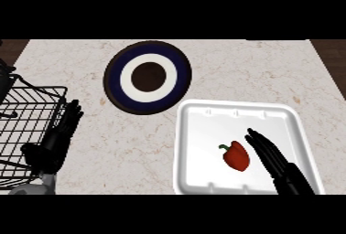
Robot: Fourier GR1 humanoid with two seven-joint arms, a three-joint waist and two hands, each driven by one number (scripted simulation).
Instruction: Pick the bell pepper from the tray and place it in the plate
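Note:
A red bell pepper (236,156) with a green stem lies in the white tray (202,119) at the lower right. My right hand (273,157) hovers over the tray just right of the pepper, fingers straight and open, close beside it. A round plate (148,77) with a dark blue rim, white ring and brown centre sits on the counter up and left of the tray. My left hand (57,137) rests open at the left edge, fingers up, far from the pepper.
A black wire basket (27,123) stands at the left edge of the marble counter (121,146), right beside my left hand. Dark floor shows past the counter's top corners.

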